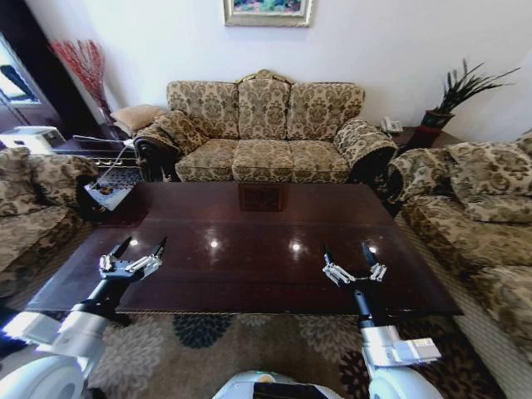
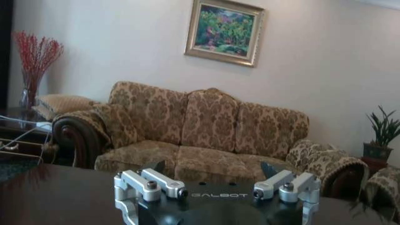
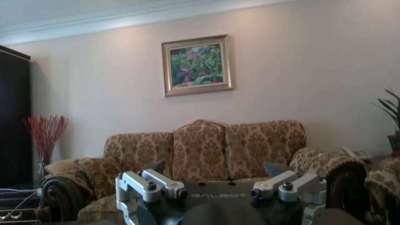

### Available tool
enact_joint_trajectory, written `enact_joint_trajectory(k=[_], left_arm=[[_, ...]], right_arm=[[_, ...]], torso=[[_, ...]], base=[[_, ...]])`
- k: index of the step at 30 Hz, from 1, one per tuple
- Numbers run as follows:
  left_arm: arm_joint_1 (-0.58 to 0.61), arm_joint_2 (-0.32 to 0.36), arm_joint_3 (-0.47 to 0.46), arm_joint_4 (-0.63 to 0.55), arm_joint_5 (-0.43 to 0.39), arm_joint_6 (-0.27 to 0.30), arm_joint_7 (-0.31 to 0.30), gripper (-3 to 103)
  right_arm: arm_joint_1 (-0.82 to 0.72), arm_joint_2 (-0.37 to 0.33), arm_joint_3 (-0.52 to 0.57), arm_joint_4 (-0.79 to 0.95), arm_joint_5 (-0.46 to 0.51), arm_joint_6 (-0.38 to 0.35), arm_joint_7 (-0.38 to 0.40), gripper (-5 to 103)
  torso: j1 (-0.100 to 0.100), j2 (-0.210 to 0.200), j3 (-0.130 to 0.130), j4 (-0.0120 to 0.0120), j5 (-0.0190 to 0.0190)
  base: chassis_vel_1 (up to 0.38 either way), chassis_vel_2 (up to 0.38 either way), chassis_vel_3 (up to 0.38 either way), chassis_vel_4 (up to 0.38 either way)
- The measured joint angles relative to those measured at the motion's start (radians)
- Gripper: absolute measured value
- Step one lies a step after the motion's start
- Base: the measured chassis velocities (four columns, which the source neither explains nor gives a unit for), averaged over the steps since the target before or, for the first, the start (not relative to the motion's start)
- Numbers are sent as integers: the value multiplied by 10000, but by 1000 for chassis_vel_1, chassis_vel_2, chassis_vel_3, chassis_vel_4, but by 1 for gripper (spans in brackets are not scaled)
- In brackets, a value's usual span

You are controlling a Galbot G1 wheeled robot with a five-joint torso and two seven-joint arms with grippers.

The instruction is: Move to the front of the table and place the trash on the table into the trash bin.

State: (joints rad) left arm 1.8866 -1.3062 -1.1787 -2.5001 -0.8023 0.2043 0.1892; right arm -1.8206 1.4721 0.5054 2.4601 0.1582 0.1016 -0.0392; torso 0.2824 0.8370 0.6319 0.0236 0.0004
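Observation:
The table (image 1: 249,241) is a large dark glossy reddish-brown coffee table right in front of me, and its top reflects ceiling lights. No trash shows on it, and the trash bin is out of view. My left gripper (image 1: 143,243) hovers open over the table's near left edge, with nothing between its fingers. Over the near right part of the table my right gripper (image 1: 346,251) stands open and empty too. In the left wrist view the left gripper (image 2: 212,168) points across the tabletop toward the sofa. The right gripper (image 3: 214,168) faces the same way in the right wrist view.
A patterned three-seat sofa (image 1: 264,133) stands behind the table. Another sofa (image 1: 474,216) lines the right side and an armchair (image 1: 33,199) the left. A side table with wires and a magazine (image 1: 112,187) sits at the far left corner. A floral rug (image 1: 199,332) lies under me.

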Motion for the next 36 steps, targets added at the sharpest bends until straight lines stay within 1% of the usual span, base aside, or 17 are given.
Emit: enact_joint_trajectory(k=[4, 5, 9, 11, 12, 15, 17, 24, 36], left_arm=[[0, -1, 0, -1, 0, 0, 3, 100], [0, 0, 0, -1, 0, 0, 3, 100], [0, 4, -4, 4, -1, 0, 0, 100], [0, 5, -5, 4, -1, 0, 0, 100], [0, 5, -6, 4, -1, -1, -1, 100], [0, 3, -6, 4, 0, 0, -1, 100], [0, 1, -5, 4, 0, -1, 0, 100], [0, 1, -4, 4, 0, 0, 0, 100], [0, 0, -1, 2, 0, 0, 0, 100]], right_arm=[[1, -1, 2, 0, 0, 0, 2, 100], [0, -1, 1, 0, 0, 0, 2, 100], [0, 3, -8, 0, 1, 0, 1, 100], [0, 4, -9, 0, 1, 0, 1, 100], [1, 4, -10, 0, 0, 0, 1, 100], [0, 4, -9, 0, 1, 0, 1, 100], [0, 1, -5, 0, 1, 0, 1, 100], [1, 1, -3, 0, 0, 0, 0, 100], [0, 1, -2, 0, 0, 0, 0, 100]], torso=[[-1, 1, -1, 0, 8], [-2, 1, -1, -4, 2], [-1, 1, -1, -3, -13], [-1, 1, -1, -3, -12], [-1, 1, -1, 1, -11], [-1, 1, -1, -1, -10], [-1, 1, -1, 0, 0], [-1, 1, -1, -4, -6], [-1, 1, -1, -2, -4]], base=[[-135, -117, 128, 139], [-39, -70, 28, 20], [38, 48, -16, 6], [69, 88, -22, 0], [79, 86, -5, 35], [67, 79, 37, 40], [15, 15, 56, 49], [9, 6, 20, 24], [0, 0, 0, 0]])
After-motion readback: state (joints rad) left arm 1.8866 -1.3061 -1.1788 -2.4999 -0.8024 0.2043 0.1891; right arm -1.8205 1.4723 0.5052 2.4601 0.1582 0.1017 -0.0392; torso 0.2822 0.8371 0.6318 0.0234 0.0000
